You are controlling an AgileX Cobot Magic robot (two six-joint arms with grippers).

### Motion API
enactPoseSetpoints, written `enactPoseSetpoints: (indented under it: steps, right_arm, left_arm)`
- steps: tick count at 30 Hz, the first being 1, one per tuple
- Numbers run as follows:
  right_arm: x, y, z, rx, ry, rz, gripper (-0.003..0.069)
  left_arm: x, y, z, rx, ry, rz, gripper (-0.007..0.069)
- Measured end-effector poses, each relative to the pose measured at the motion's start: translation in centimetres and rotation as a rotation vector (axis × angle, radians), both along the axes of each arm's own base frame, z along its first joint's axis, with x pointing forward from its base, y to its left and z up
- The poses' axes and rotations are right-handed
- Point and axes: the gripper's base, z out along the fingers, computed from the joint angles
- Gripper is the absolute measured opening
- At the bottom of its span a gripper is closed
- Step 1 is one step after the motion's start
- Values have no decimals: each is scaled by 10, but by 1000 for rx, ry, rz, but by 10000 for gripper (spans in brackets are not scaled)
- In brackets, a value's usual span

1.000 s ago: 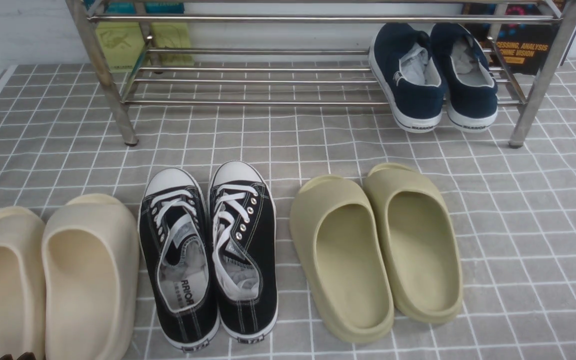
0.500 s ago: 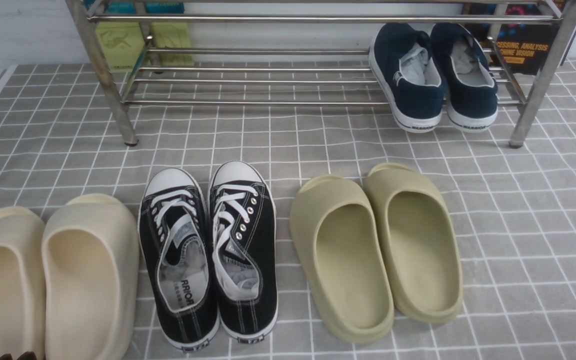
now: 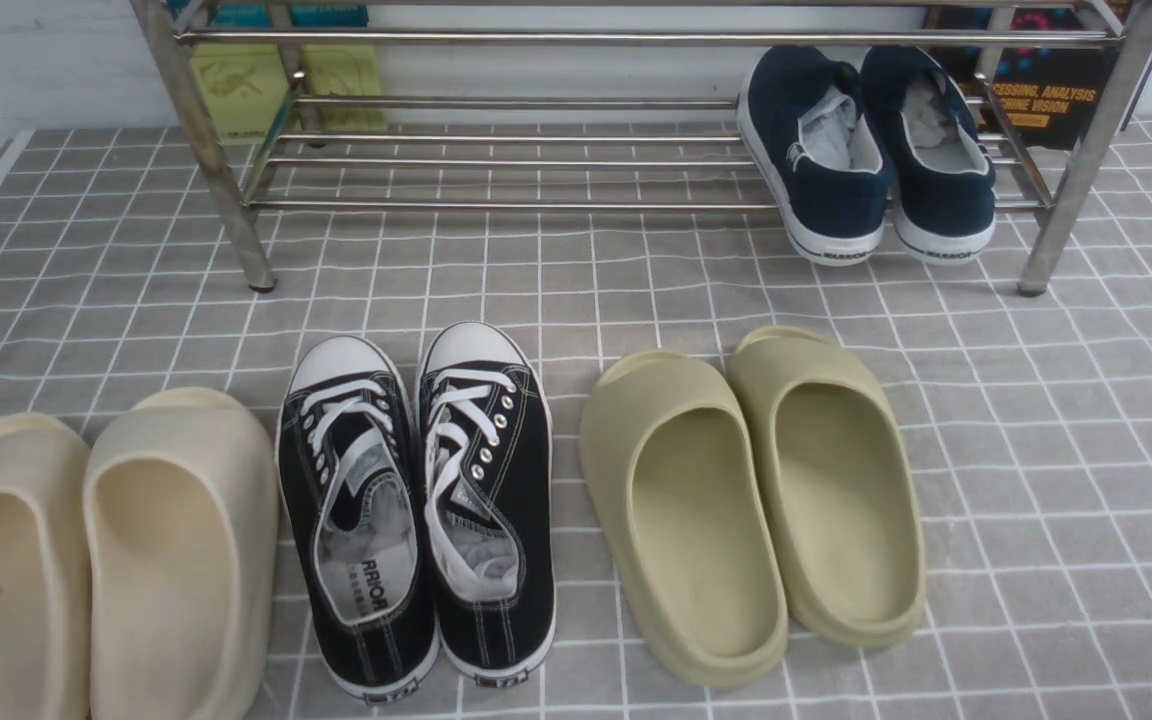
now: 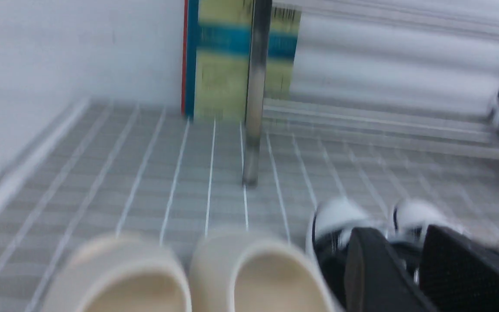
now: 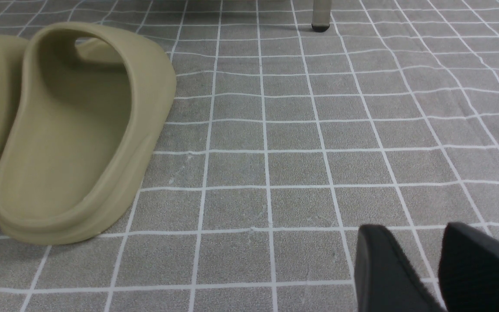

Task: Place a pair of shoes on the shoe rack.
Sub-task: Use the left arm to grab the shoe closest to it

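On the gray grid-patterned floor covering [image 3: 656, 280] sit the black canvas lace-up sneakers [image 3: 416, 520], between slippers; the left gripper [image 4: 399, 247] and right gripper [image 5: 425, 242] both stand apart-jawed, seemingly empty. Lower squarely over one heel, avoiding loose laces.

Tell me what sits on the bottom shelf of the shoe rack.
Navy slip-on shoes sit on the shoe rack's bottom shelf; they cover part of its bars.

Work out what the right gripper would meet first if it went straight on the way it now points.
The right gripper would probably meet the grey gridded surface first; no footwear shows in its line. Its height above that surface is unclear, so how soon is uncertain.
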Motion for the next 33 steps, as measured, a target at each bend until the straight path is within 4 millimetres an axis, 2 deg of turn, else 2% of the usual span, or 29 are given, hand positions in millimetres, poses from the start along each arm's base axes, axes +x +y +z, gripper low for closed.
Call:
enactPoseSetpoints:
  steps: [2, 7, 15, 18, 23, 25, 27, 28, 30, 33]
  right_arm:
    - [0, 0, 0, 0, 0, 0, 239]
    - [0, 0, 0, 0, 0, 0, 239]
    - [0, 0, 0, 0, 0, 0, 239]
    - [0, 0, 0, 0, 0, 0, 239]
    - [0, 0, 0, 0, 0, 0, 239]
    - [0, 0, 0, 0, 0, 0, 239]
    - [0, 0, 0, 0, 0, 0, 239]
    - [0, 0, 0, 0, 0, 0, 239]
    - [0, 0, 0, 0, 0, 0, 239]
    - [0, 0, 0, 0, 0, 0, 239]
  left_arm:
    - [-4, 0, 17, 10, -187, 1, 187]
    - [-12, 0, 35, 8, -414, 1, 191]
    - [-15, 0, 39, -54, -465, -21, 190]
    - [-15, 0, 39, -94, -457, -36, 166]
    - [-13, 0, 55, -158, -272, -45, -9]
    - [-13, 0, 63, -159, -209, -39, -13]
    - [-10, 0, 78, -162, -49, -26, -13]
    - [-8, 0, 79, -162, -27, -24, -13]
    - [-1, 0, 89, -159, 176, -6, -13]
    - [15, 0, 92, -151, 456, 19, -13]
